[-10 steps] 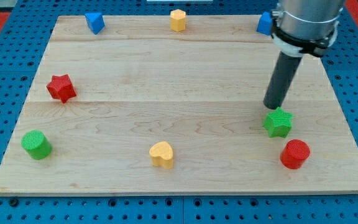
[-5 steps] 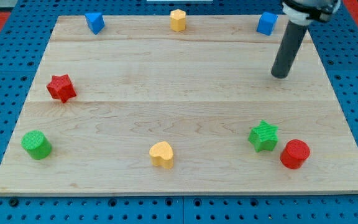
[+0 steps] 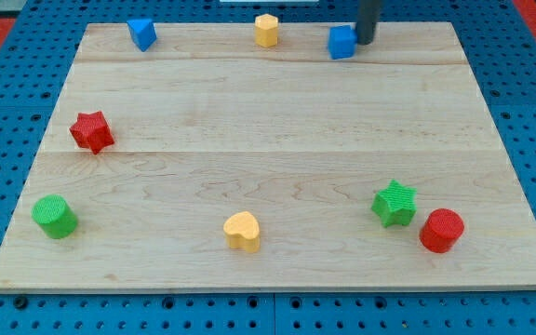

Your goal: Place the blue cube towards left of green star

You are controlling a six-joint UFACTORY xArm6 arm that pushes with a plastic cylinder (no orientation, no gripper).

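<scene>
The blue cube [image 3: 342, 42] sits near the board's top edge, right of centre. My tip [image 3: 366, 41] is right against the cube's right side. The green star [image 3: 395, 204] lies at the lower right of the board, far below the cube. The rod comes down from the view's top edge and only its lower part shows.
A red cylinder [image 3: 441, 230] sits just right of the green star. A yellow heart [image 3: 243, 231] lies at bottom centre, a green cylinder [image 3: 54, 216] at lower left, a red star [image 3: 91, 131] at left. Another blue block [image 3: 141, 33] and a yellow block [image 3: 266, 30] sit along the top edge.
My tip pushed the green star left and down a little, then went up to the top edge. It has pushed the blue cube leftward along the top.
</scene>
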